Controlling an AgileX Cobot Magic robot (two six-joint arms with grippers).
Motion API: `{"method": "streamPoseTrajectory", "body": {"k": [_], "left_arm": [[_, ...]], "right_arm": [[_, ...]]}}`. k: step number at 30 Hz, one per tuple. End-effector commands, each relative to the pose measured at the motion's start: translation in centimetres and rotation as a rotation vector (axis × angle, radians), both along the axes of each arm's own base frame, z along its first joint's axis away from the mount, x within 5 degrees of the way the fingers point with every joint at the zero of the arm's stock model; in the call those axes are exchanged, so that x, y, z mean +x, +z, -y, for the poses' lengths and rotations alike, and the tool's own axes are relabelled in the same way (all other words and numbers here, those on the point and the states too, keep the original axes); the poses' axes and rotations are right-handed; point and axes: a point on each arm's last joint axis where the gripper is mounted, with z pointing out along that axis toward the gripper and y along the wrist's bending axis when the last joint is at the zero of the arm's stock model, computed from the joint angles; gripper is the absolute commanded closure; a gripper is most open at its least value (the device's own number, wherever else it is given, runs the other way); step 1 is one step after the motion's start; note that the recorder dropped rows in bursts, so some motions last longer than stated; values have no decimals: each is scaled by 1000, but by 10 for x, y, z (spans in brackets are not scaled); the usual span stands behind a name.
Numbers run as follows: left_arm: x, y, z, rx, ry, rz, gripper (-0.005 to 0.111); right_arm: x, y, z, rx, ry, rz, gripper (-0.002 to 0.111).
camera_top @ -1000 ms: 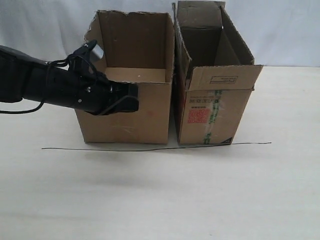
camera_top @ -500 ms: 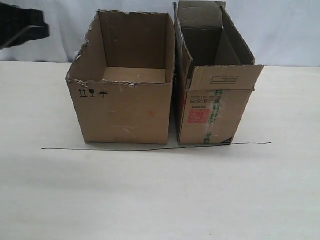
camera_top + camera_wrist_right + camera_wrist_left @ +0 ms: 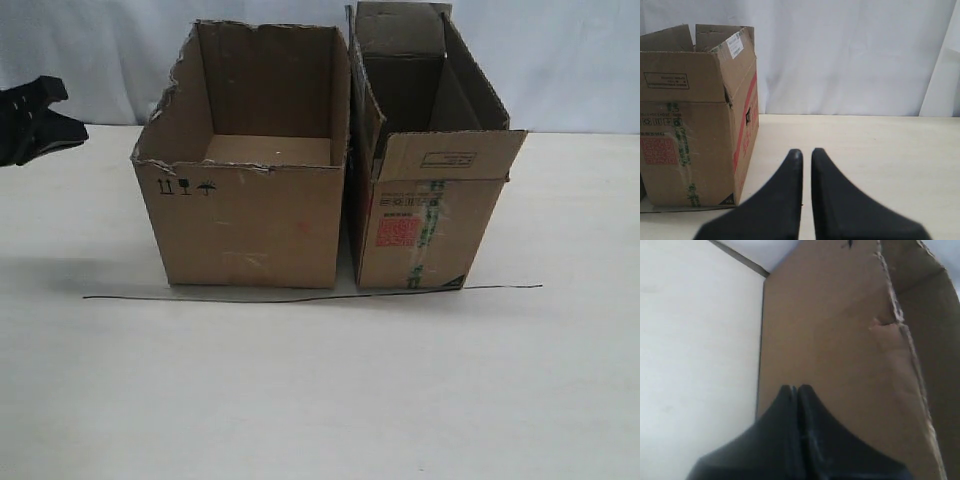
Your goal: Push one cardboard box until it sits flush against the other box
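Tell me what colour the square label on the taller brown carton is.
The square label is red-orange; the exterior view shows it best.

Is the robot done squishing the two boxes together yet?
Nearly done. The cardboard box stands right beside the other box; their top edges seem to touch, but a thin sliver of table shows between them low down. Nothing is in hand: the left gripper hangs apart from the box, shut. Left: maybe one small nudge.
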Motion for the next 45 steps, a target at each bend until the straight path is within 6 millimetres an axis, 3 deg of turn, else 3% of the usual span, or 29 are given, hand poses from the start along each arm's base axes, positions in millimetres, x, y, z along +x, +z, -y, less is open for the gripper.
{"method": "streamPoseTrajectory", "body": {"k": [1,8,13,23,36,45], "left_arm": [[25,-14,2,-149,-30,21,107],[54,-32,6,-307,-115,16,107],[56,-41,16,-319,-133,-14,107],[55,-48,57,-273,-189,-51,107],[55,-47,54,-279,-190,-46,107],[43,-20,20,-200,-224,-31,107]], "right_arm": [[0,-2,1,-8,-8,-5,103],[0,-2,1,-8,-8,-5,103],[0,-2,1,-8,-8,-5,103],[0,-2,1,-8,-8,-5,103],[0,-2,1,-8,-8,-5,103],[0,-2,1,-8,-8,-5,103]]}}
